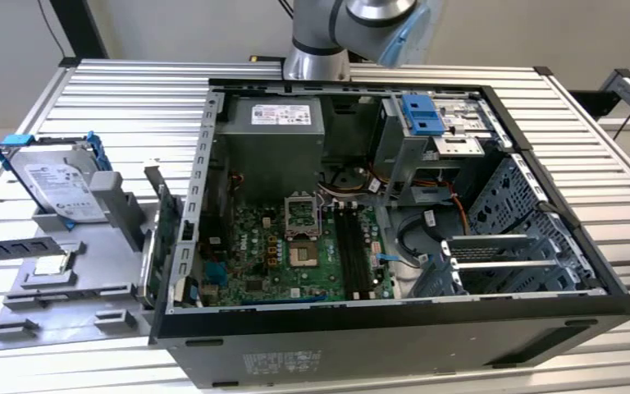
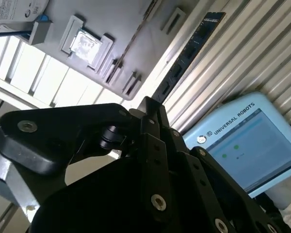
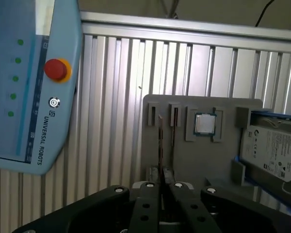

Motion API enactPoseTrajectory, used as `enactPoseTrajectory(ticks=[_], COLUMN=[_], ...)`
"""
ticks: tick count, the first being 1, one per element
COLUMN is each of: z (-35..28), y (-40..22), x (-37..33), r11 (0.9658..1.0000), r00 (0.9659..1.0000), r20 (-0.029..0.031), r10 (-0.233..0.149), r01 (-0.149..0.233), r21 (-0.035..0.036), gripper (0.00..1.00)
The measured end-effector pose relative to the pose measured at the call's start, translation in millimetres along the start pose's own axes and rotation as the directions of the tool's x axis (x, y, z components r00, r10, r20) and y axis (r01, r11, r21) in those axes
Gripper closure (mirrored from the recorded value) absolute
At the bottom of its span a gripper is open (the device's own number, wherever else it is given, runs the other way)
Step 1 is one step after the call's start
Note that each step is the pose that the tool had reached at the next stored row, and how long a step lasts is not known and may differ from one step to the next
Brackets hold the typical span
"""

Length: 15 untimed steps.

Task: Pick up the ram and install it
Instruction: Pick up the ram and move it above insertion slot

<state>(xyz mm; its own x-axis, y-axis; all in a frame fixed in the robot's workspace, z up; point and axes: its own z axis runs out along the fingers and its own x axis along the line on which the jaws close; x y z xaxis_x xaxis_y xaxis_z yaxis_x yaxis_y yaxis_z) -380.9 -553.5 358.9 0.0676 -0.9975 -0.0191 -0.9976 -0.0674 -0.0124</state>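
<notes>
My gripper (image 3: 160, 183) is shut on the ram (image 3: 160, 145), which shows as a thin edge-on line running out from between the black fingers, high above the grey fixture (image 3: 223, 155). In the second wrist view the ram (image 2: 189, 53) is a dark stick with chips on its face, reaching away from the gripper (image 2: 149, 104). In the exterior view a dark notched strip, apparently the ram (image 1: 9, 249), pokes in from the left edge beside the fixture (image 1: 75, 304). The open computer case (image 1: 403, 328) shows black memory slots (image 1: 350, 238) on its motherboard.
On the fixture sit a small silver processor chip (image 3: 204, 123) and a hard drive in a blue frame (image 3: 271, 148). A light-blue pendant (image 3: 24, 82) lies on the slatted table. Inside the case are a power supply (image 1: 276, 131), drive cages and cables.
</notes>
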Motion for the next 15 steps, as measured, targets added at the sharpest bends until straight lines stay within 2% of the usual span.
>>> enactPoseTrajectory(ticks=[12, 15], z=[-54.0, -54.1], y=[-0.7, -0.7], x=[-1.0, -1.0], r11=[1.0, 1.0], r00=[1.0, 1.0], r20=[0.0001, 0.0004], r10=[0.0, -0.001], r01=[0.0, 0.001], r21=[0.0001, 0.0003], gripper=[1.0, 1.0])
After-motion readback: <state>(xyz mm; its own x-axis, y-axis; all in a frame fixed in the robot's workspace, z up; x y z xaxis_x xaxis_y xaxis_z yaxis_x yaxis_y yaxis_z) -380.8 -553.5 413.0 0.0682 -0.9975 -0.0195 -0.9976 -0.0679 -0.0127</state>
